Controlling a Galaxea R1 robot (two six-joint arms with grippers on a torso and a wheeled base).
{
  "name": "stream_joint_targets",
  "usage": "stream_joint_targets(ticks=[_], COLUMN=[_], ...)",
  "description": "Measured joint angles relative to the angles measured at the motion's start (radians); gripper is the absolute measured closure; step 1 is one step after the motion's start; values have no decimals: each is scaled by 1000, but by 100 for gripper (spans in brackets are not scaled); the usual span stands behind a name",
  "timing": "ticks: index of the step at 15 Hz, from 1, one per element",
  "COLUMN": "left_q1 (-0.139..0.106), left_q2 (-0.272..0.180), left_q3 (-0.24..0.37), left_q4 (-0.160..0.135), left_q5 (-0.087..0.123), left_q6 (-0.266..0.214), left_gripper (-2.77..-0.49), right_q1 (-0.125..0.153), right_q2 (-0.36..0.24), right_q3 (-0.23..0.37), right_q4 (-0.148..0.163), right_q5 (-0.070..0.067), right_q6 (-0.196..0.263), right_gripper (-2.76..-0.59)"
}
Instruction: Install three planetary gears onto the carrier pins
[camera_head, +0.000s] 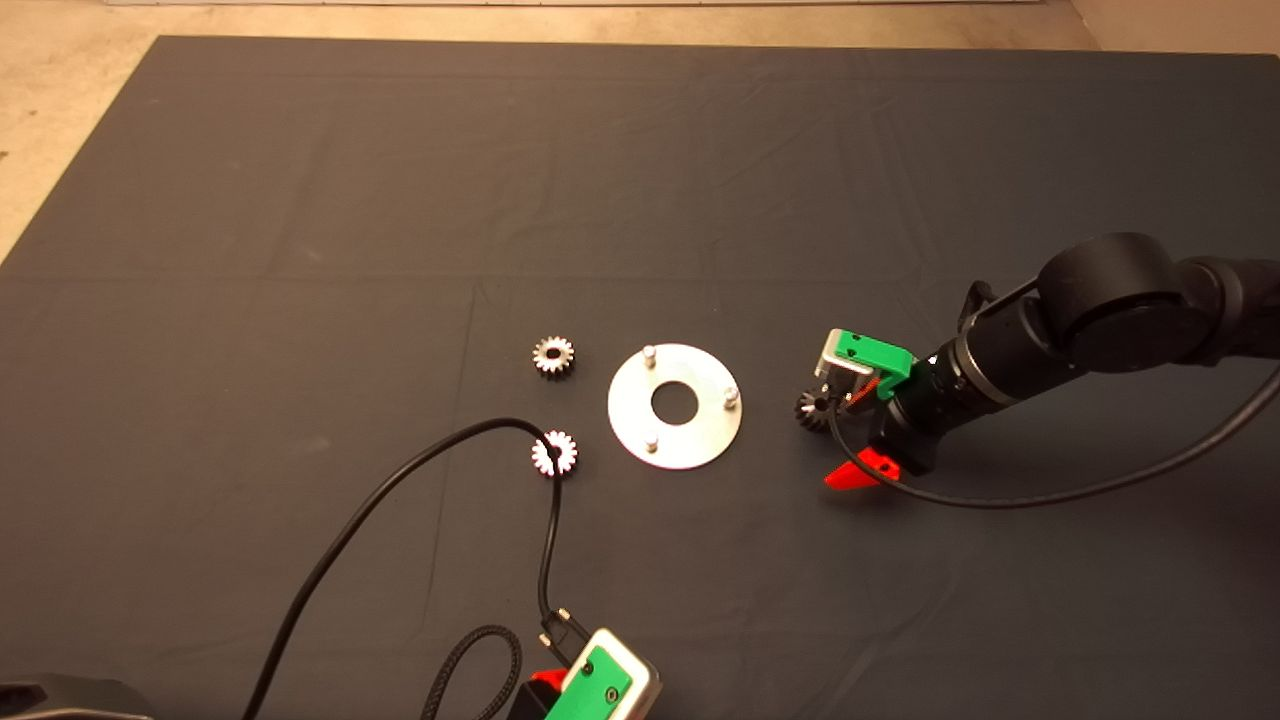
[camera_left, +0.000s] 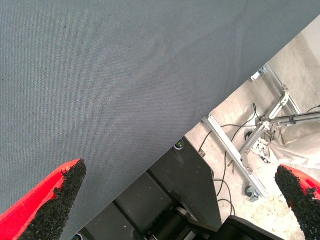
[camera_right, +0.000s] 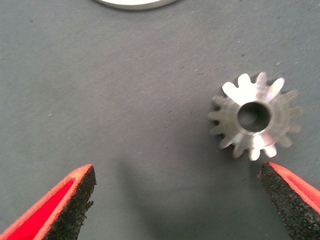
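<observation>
Dark mat (camera_head: 300, 250) covers the table in the head view, with pale floor along its far edge. Near the centre lies the flat silver disc (camera_head: 675, 405), its three carrier pins (camera_head: 649, 352) upright and all bare. Two planetary gears lie flat to the left of the disc: one gear (camera_head: 553, 355) at the far side, a second gear (camera_head: 554, 454) nearer, with a black cable (camera_head: 400, 480) crossing it. A third gear (camera_head: 810, 408) lies to the right of the disc, partly under the right gripper (camera_head: 845, 425), which reaches in from the right edge. The left gripper (camera_head: 590, 685) is parked at the lower edge.

Left wrist view: the left gripper (camera_left: 177, 200) is spread wide and holds nothing, over the mat's edge; floor and a metal frame (camera_left: 260, 145) lie beyond.

Right wrist view: the right gripper (camera_right: 177, 200) is spread wide and empty. The third gear (camera_right: 255, 116) lies flat on the mat, just beside one pad (camera_right: 282, 192); whether they touch cannot be determined. The disc's rim (camera_right: 135, 4) shows beyond.
</observation>
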Motion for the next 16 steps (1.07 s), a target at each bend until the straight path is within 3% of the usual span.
stream_joint_targets(ticks=[6, 9, 11, 16], left_q1=[0, 0, 0, 0], left_q2=[0, 0, 2, 3], left_q3=[0, 0, 0, 0], left_q4=[0, 0, 0, 0], left_q5=[0, 0, 0, 0], left_q6=[0, -1, -1, -1], left_gripper=[-275, -275, -275, -275], right_q1=[0, 0, 1, 4], right_q2=[26, 28, 39, 50], right_q3=[-41, -47, -53, -82], right_q4=[0, 0, 0, 0], right_q5=[-11, -13, -17, -15], right_q6=[-80, -91, -100, -132], right_gripper=[-240, -228, -227, -225])
